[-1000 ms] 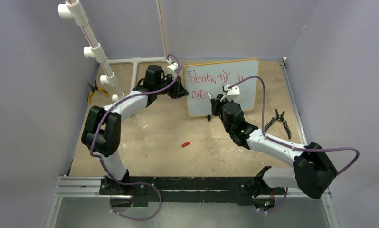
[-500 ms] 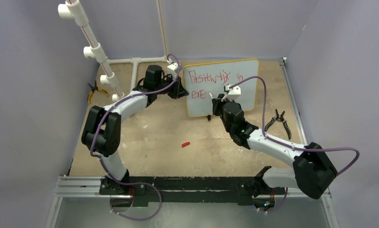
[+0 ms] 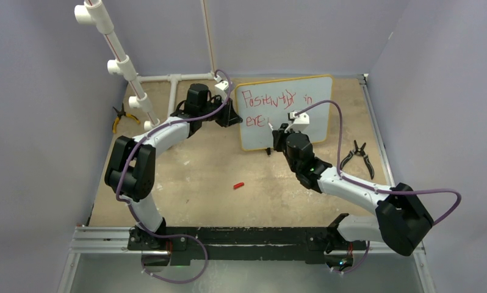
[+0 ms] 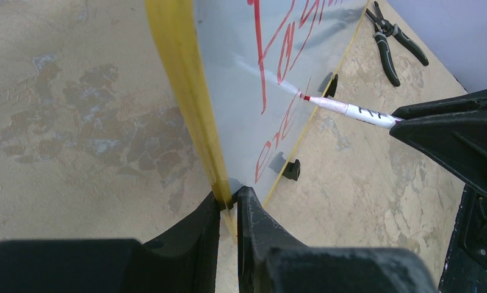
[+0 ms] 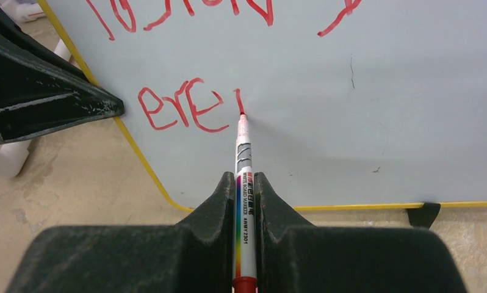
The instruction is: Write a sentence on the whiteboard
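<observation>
The whiteboard point(image 3: 317, 116) stands upright on small black feet at the back of the table, with a thin yellow frame point(image 4: 180, 91). My left gripper point(image 3: 232, 116) point(image 4: 229, 198) is shut on its left edge. The sentence point(image 3: 271, 101) is red handwriting, with a top line and "ere" point(image 5: 180, 110) plus one fresh stroke below. A white marker point(image 5: 244, 201) point(image 4: 351, 111) sits in my right gripper point(image 3: 279, 129) point(image 5: 246, 180), which is shut on it. Its red tip touches the board point(image 5: 363, 122) just right of "ere".
A red marker cap point(image 3: 238, 185) lies on the table in front of the board. Black pliers point(image 3: 358, 155) point(image 4: 390, 39) lie to the right. Yellow-handled pliers point(image 3: 120, 117) lie far left by a white PVC pipe frame point(image 3: 125, 67).
The right arm has shifted very slightly with the marker held against the board. The left arm and the board have not moved.
</observation>
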You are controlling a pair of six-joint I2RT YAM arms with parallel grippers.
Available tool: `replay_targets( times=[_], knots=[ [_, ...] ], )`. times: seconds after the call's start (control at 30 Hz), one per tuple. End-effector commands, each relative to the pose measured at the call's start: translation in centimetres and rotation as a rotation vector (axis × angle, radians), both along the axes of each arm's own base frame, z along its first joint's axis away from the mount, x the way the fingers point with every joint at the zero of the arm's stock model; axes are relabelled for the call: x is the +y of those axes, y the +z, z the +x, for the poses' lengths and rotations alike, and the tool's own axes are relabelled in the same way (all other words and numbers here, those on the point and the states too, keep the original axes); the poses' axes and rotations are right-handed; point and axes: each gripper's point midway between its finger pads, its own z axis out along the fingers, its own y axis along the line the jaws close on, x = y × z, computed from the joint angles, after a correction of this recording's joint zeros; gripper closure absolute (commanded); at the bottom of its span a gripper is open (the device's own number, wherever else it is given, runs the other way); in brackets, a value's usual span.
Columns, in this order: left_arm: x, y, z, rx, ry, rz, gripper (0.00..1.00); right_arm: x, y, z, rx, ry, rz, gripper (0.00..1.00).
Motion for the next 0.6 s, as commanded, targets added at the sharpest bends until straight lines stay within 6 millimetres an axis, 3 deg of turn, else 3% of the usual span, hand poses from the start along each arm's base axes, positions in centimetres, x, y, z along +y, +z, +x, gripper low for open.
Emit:
replay_targets(
  times=[0.0,0.17,0.57],
  knots=[
    [0.4,3.0,0.6,-0.104,0.009,-0.016,1.0,-0.4,-0.6,-0.4,0.018,-0.011,0.018,1.0],
    [0.4,3.0,0.6,-0.103,0.009,-0.015,1.0,-0.2,-0.1,-0.3,0.006,0.001,0.023,1.0],
    [0.4,2.9,0.6,-0.103,0.01,-0.014,1.0,0.2,3.8,1.0,-0.087,-0.016,0.052,1.0]
  ],
)
